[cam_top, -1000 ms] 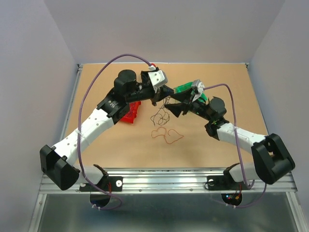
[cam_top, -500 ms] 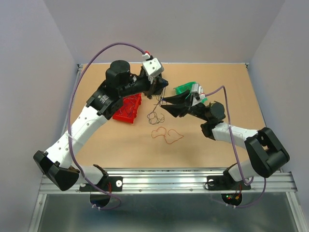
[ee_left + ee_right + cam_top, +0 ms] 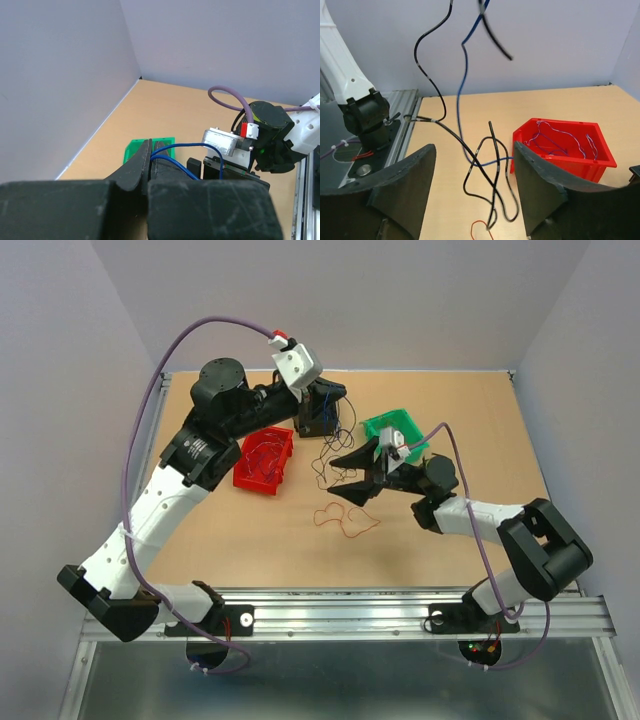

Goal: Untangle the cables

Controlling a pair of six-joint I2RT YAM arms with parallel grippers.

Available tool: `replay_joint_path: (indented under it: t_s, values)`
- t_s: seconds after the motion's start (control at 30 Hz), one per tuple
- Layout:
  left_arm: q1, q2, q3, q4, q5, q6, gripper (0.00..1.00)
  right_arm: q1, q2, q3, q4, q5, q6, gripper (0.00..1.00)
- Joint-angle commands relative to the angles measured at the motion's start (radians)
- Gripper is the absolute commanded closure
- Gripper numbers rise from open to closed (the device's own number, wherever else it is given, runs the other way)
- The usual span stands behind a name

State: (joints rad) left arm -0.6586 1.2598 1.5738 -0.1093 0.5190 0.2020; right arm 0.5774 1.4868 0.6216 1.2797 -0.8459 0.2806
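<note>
Left wrist: cables (image 3: 187,144) partly behind hand (image 3: 150,146)

White link shells (image 3: 150,510), black round joints (image 3: 220,380), thick looping lavender cables (image 3: 241,100).

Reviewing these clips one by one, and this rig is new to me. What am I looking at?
Two robot arms are bolted at a table's near edge. One picture looks down from above; the other two come from a camera on each wrist. The left gripper is shut on a blue wire; black wires hang with it. The right gripper stands open around those hanging strands. An orange wire lies on the table. A red bin holds more thin wires; a green bin stands nearby.
</note>
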Motion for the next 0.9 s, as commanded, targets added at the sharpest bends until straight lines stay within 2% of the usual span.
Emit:
replay_joint_path:
  t_s: [0.0, 0.03, 0.13, 0.2, 0.23, 0.4, 0.47, 0.53, 0.6, 0.73, 0.87]
  values:
    - [0.004, -0.01, 0.051, 0.043, 0.007, -0.012, 1.0, 0.007, 0.012, 0.001, 0.046, -0.027, -0.015, 0.38]
    - [0.004, -0.008, 0.055, 0.04, 0.004, -0.01, 1.0, 0.007, 0.013, 0.003, 0.046, -0.027, -0.014, 0.54]
    - [0.004, -0.007, 0.069, 0.034, -0.014, -0.001, 1.0, 0.009, 0.009, -0.005, 0.046, -0.021, -0.02, 0.64]
    - [0.004, -0.013, 0.066, 0.034, -0.036, 0.004, 1.0, 0.007, 0.003, -0.01, 0.046, -0.018, -0.02, 0.83]
    - [0.004, -0.014, 0.066, 0.033, -0.043, 0.007, 1.0, 0.009, 0.0, -0.013, 0.044, -0.016, -0.021, 0.99]
    - [0.007, -0.02, 0.081, 0.03, -0.219, 0.037, 1.0, 0.007, -0.017, -0.033, 0.038, 0.025, -0.032, 0.99]
    - [0.014, -0.023, 0.106, 0.037, -0.352, 0.051, 1.0, 0.007, -0.017, -0.04, 0.021, 0.047, -0.044, 0.99]
    - [0.06, -0.043, 0.117, 0.063, -0.452, 0.053, 1.0, 0.007, -0.02, -0.045, 0.004, 0.057, -0.06, 0.99]
    - [0.129, -0.083, 0.109, 0.091, -0.49, 0.051, 1.0, 0.007, -0.032, -0.051, -0.031, 0.067, -0.073, 0.99]
    - [0.218, -0.134, 0.062, 0.167, -0.656, 0.079, 1.0, 0.007, -0.15, -0.097, -0.114, 0.091, -0.158, 0.99]
    - [0.301, -0.161, 0.014, 0.21, -0.732, 0.108, 1.0, 0.009, -0.32, -0.174, -0.212, 0.073, -0.248, 0.99]
